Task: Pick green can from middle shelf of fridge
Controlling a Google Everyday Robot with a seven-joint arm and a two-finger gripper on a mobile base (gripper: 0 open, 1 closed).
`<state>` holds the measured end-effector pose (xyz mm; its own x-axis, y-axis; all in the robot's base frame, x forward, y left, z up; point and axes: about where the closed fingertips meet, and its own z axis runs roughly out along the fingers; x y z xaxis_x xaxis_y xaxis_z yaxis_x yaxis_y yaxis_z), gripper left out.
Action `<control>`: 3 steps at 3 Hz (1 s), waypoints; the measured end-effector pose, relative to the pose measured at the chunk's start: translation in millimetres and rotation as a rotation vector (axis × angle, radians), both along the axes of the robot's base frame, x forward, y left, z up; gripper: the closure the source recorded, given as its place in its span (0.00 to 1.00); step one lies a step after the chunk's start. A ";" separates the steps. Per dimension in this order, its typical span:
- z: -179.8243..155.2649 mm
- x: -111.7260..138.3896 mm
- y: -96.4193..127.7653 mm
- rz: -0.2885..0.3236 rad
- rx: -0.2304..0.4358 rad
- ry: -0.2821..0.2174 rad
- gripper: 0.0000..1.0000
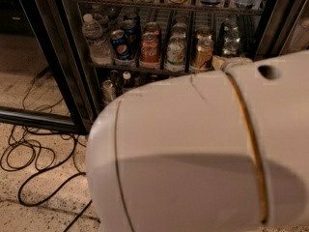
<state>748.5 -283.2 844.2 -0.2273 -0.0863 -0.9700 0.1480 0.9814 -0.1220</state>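
Observation:
The fridge (53, 57) stands open ahead, with its black door frame at the left. The middle shelf (145, 68) is a dark wire rack holding a row of drinks. The green can (231, 46) is dark, with a silver top, and stands at the right end of that row. A gold-tan can (203, 53) and a whitish pale-green can (175, 53) stand to its left. My large white arm link (203, 149) fills the lower right of the view. My gripper is partly in view.
A water bottle (94, 38), a blue Pepsi can (121, 45) and a red Coca-Cola can (149, 50) stand on the left of the same shelf. Small bottles (109, 89) sit on the rack below. Black cables (29, 153) loop over the speckled floor at the left.

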 end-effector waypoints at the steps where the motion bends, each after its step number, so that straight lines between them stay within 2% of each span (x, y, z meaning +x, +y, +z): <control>1: -1.1 0.6 0.3 -0.003 -0.001 0.000 0.29; 3: -3.3 1.5 0.7 -0.007 -0.004 0.001 0.30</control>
<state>750.0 -282.5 840.9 -0.2289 -0.0882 -0.9695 0.1550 0.9799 -0.1257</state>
